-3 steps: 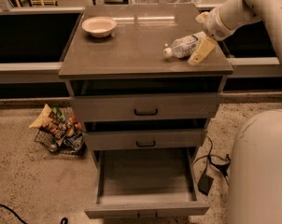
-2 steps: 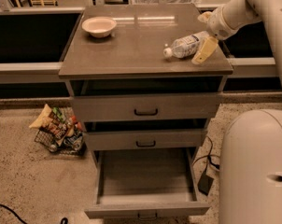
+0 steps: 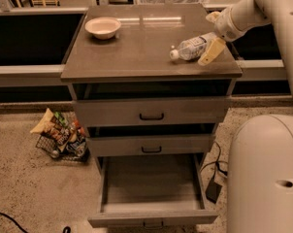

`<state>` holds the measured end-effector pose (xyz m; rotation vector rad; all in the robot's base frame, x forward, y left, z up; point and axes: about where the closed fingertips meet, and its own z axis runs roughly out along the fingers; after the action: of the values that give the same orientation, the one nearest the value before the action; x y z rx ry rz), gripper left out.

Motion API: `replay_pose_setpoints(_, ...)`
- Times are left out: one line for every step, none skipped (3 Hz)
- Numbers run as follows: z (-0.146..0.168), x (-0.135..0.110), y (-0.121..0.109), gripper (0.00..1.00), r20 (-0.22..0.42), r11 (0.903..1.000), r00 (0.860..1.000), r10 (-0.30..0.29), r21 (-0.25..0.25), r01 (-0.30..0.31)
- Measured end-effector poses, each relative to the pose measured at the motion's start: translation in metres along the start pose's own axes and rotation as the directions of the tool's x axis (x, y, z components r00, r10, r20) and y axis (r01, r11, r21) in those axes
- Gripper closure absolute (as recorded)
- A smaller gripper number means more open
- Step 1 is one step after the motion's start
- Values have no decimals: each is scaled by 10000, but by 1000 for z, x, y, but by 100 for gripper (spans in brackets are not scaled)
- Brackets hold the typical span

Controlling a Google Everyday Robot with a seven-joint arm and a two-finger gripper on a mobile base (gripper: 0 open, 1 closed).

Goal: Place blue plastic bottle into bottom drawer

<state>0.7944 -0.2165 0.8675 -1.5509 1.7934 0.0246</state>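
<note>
The blue plastic bottle (image 3: 192,46) lies on its side on the right part of the cabinet top (image 3: 137,52), white cap pointing left. My gripper (image 3: 212,34) reaches in from the right. Its fingers are spread wide, one on each side of the bottle's base end, the near fingertip (image 3: 210,52) resting by the top's front right edge. The bottle is on the surface, not lifted. The bottom drawer (image 3: 154,218) is pulled fully out, and its inside shows nothing in it. The two drawers above it are pushed in.
A pale bowl (image 3: 103,27) stands at the back left of the cabinet top. A wire basket of snack bags (image 3: 59,135) sits on the floor left of the cabinet. My white base (image 3: 265,178) is at the lower right, beside the open drawer. Cables lie near it.
The gripper stays spread around the bottle's base end; bottle and gripper have barely shifted. My white base fills more of the lower right.
</note>
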Motion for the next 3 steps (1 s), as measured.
replay_pose_setpoints(7, -2, -3, 0, 344, 9994, 9992, 219, 251, -228)
replay_pose_setpoints(12, -5, -1, 0, 754, 9985, 9962, 443, 286, -466)
replay_pose_setpoints(16, -15, 0, 0, 1726, 9967, 9826, 688, 313, -752)
